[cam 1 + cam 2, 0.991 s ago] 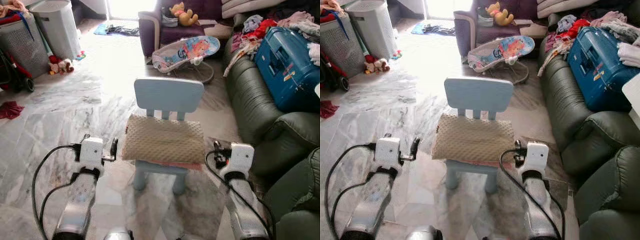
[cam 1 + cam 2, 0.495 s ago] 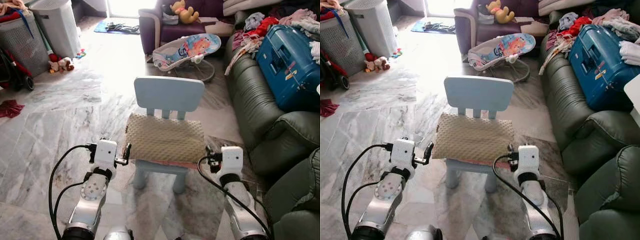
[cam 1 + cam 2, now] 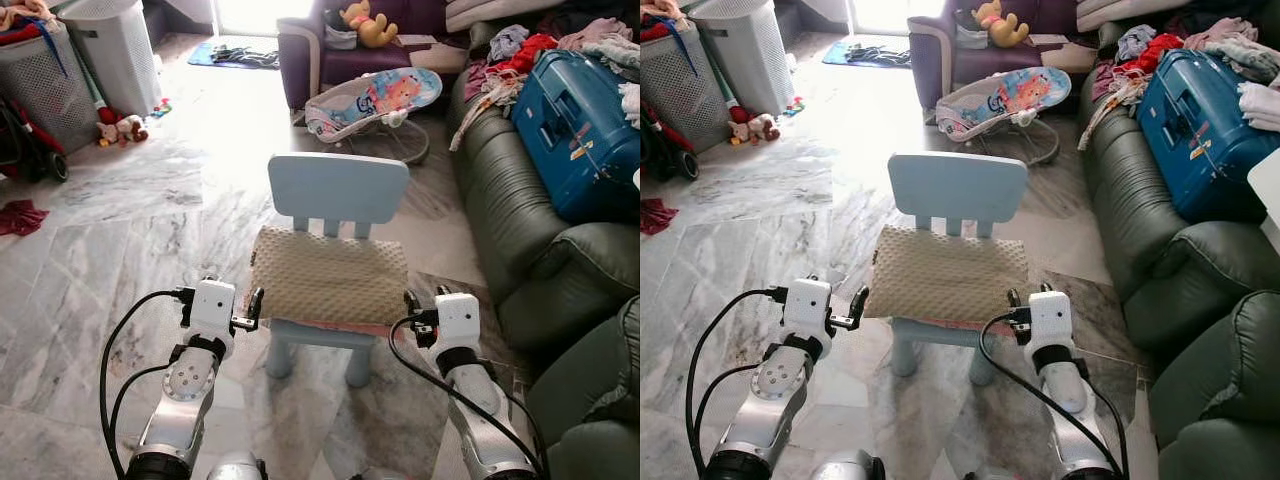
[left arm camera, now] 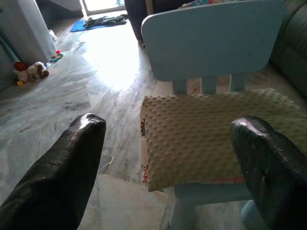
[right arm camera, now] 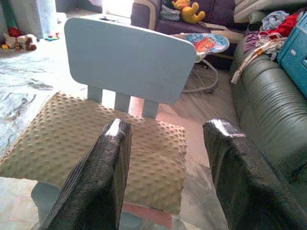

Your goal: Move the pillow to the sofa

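Left gripper [image 3: 252,306]: fingers [image 4: 67,167] spread wide, holding nothing, just beside the left edge of the pillow [image 3: 328,277]; in the left wrist view the pillow's near left corner sits between my two fingers, not yet touched. Compared with half a second ago this arm has not shifted; a second ago it was further out to the left, so its approach looks finished. The pillow, beige and dimpled with a pink underside edge, lies flat on the seat of the small blue chair [image 3: 338,188], overhanging the seat on both sides and directly ahead of both grippers. Right gripper [image 3: 412,312]: fingers [image 5: 98,177] also apart and empty; over the last half second it has moved inward and is now just beside the pillow's right edge, closer than before. In the right wrist view the pillow's right near corner lies between these fingers. Judgement: both sides are now bracketed, so the next step is a two-sided squeeze inward and a lift; the soft pillow may sag or slide if pressure is uneven. The green sofa [image 3: 520,240] is to the right of my right fingers, its far end loaded with clothes and a blue suitcase [image 3: 580,130]; the nearer cushions look free.
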